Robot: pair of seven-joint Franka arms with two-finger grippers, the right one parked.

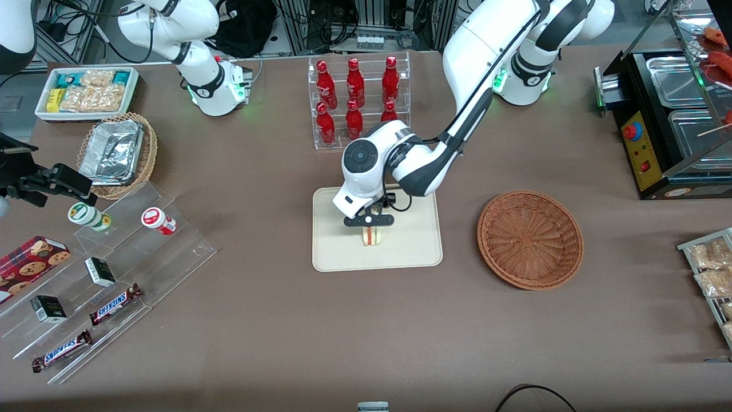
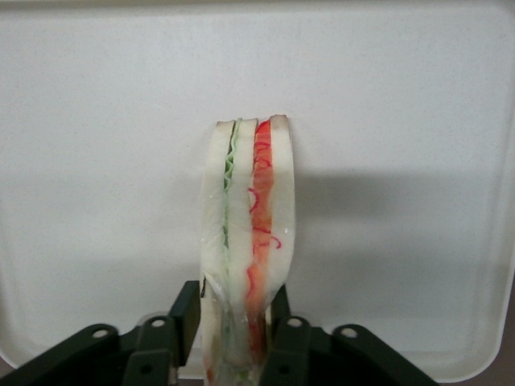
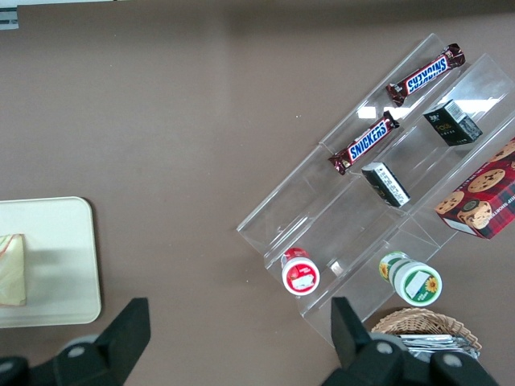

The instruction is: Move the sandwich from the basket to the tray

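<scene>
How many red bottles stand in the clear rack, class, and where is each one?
6 red bottles: three on the upper tier, three on the lower tier nearer the front camera, one partly covered by the arm. The claw grips the sandwich over the tray.
</scene>
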